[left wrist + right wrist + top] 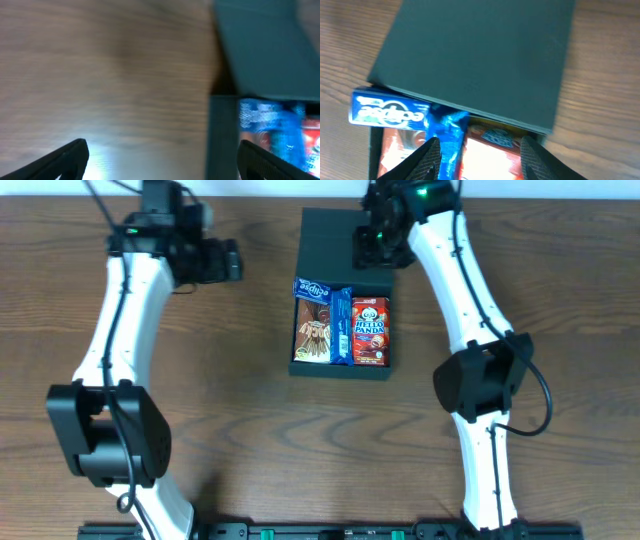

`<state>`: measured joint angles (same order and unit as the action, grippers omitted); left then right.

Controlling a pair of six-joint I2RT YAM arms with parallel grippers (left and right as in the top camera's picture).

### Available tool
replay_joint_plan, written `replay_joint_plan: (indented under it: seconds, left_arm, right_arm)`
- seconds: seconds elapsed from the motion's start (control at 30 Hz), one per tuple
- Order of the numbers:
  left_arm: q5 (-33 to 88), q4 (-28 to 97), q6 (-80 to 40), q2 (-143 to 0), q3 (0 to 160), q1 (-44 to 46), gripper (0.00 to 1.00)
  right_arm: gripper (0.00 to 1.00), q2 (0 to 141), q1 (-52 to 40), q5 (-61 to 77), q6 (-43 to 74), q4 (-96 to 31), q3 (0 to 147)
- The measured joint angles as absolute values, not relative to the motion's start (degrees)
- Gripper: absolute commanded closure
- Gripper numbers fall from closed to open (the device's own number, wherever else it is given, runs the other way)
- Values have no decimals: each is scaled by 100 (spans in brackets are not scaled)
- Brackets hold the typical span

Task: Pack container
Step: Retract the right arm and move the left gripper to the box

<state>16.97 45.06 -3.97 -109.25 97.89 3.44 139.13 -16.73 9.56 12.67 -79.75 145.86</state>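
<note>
- Overhead view: the container [341,369] sits on the wooden table [240,400] at the middle, towards the far side. Its flap lid [325,235] is swung open on the far side.
- Snacks lie side by side in the box. A blue Eclipse packet [312,288] is at the far left, with a brown packet [315,335] just near of it. A blue wrapper [342,325] runs down the middle, and a red Hello Panda box [370,330] is on the right.
- The left gripper [232,260] hangs over bare table, left of the lid and apart from it. In the left wrist view its fingers [65,160] are spread wide with nothing between them.
- The right gripper [378,250] is above the lid's right near part. In the right wrist view its fingers [422,160] stand apart and grip nothing. They frame the snacks just near of the lid's edge.
- Whether the lid lies flat or is tilted up cannot be told.
</note>
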Motion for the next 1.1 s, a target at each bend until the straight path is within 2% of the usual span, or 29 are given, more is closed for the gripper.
replay_joint_plan:
  seconds: [0.17,0.4,0.5,0.63,1.0,1.1]
  left_arm:
    - [2650,3938,-353,-11299,9605,602,5]
    - [3935,3111,-427,-12206,9533,600,4]
    - [4331,2801,-451,-12352,9526,602,0]
    - [4672,2687,-460,-12366,9526,620,14]
    - [4943,2716,-368,-12379,9526,880,16]
    - [4923,2779,-309,-12379,9526,884,19]
  right_arm:
    - [53,13909,-1577,991,1149,-8167,14584]
    - [50,13557,-1264,1070,825,-8195,14571]
    - [50,13244,-1028,1070,746,-8184,14571]
    - [50,12945,-788,1068,694,-8182,14571]
    - [51,12927,-740,1070,668,-8160,14571]
    - [52,12927,-740,1068,650,-8160,14571]
